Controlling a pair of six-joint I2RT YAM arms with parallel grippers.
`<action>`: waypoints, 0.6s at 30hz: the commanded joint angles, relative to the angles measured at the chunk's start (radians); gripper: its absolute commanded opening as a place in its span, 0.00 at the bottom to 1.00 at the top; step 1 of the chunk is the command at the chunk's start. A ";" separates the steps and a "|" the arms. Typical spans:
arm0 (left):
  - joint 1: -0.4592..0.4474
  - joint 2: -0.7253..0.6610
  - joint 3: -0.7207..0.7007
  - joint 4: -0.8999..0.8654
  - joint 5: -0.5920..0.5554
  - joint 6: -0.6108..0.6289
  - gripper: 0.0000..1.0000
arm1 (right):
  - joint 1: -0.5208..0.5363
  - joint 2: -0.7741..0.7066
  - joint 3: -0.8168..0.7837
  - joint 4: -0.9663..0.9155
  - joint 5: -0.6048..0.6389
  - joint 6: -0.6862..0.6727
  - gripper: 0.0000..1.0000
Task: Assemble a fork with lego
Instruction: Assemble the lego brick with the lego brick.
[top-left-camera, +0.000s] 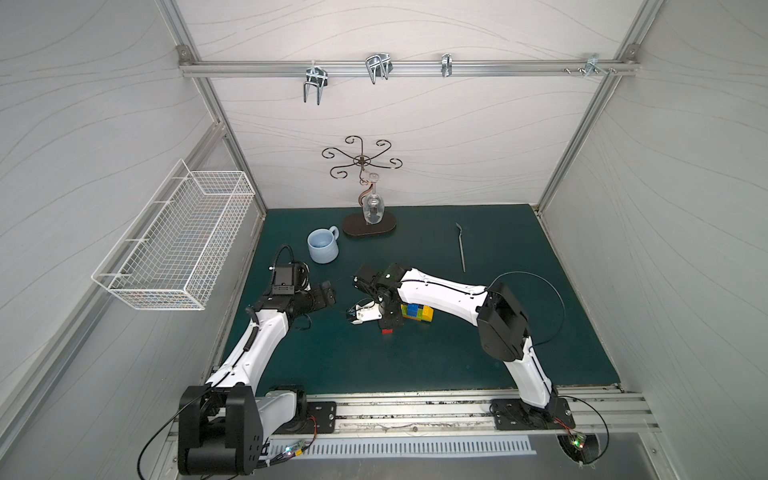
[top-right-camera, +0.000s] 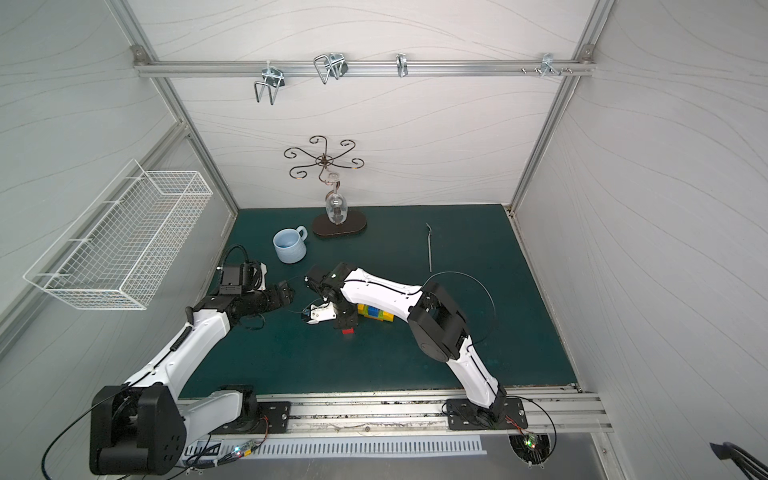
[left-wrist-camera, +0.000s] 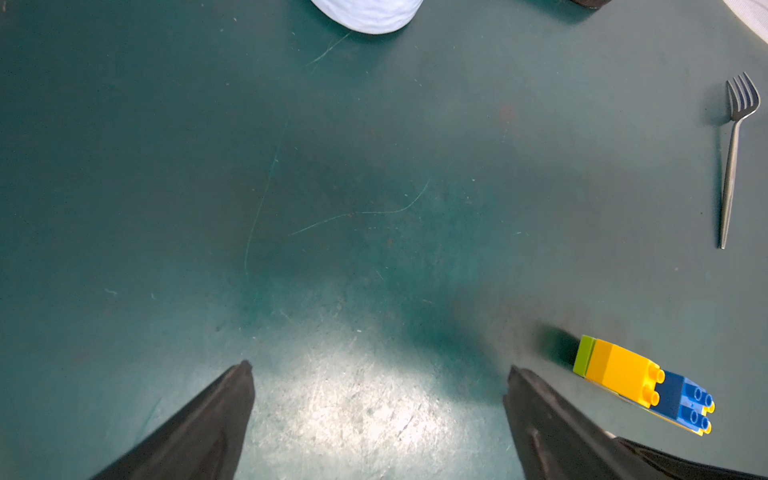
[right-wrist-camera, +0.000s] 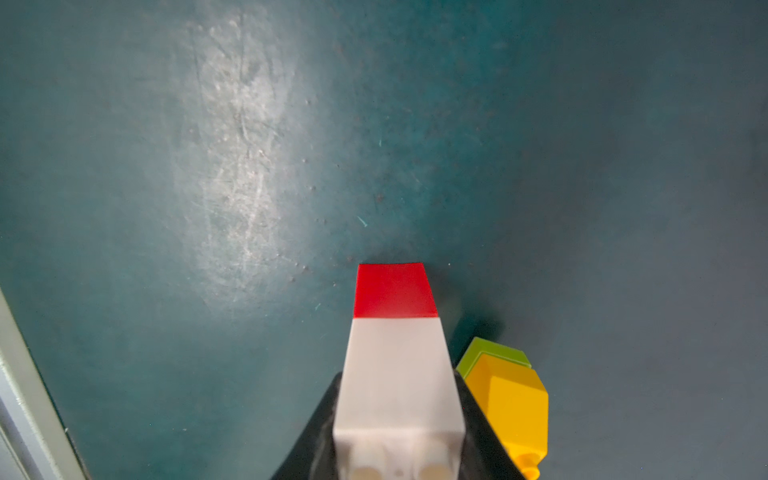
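My right end effector (right-wrist-camera: 397, 376) is closed on one white plastic studded brick (right-wrist-camera: 397, 353), with a black finger on each flank. One red plastic brick (right-wrist-camera: 392, 291) is joined to its far end. That makes two bricks in my grip, pointing red end down at the dark green bench (right-wrist-camera: 166, 249). I cannot tell whether the red face touches the surface.

The rest of the lego fork lies on the bench just beside this pair, as a joined cluster of bricks (top-left-camera: 417, 312). In it I count two yellow bricks (left-wrist-camera: 619, 370), one blue brick (left-wrist-camera: 685, 403) and one lime green brick (left-wrist-camera: 584, 353) at the end. Any other bricks in the cluster are hidden from me.

My left end effector (left-wrist-camera: 380, 369) hangs over bare bench with its two fingers spread wide and nothing between them.

Further back there is one pale blue ceramic mug (top-left-camera: 322, 247), one thin silver metal fork (top-left-camera: 461, 247) and one dark scrolled stand (top-left-camera: 369, 226) with a single clear glass hanging from it. One white wire basket (top-left-camera: 178, 241) is mounted on the side wall.
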 joint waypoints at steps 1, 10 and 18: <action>0.007 0.008 0.013 0.044 0.003 -0.015 1.00 | 0.004 0.118 -0.092 -0.069 -0.063 -0.022 0.00; 0.007 0.004 0.011 0.041 0.006 -0.016 1.00 | -0.022 0.028 -0.072 -0.060 -0.121 0.005 0.00; 0.007 0.002 0.009 0.040 0.005 -0.017 1.00 | -0.023 0.000 -0.047 -0.072 -0.123 0.021 0.09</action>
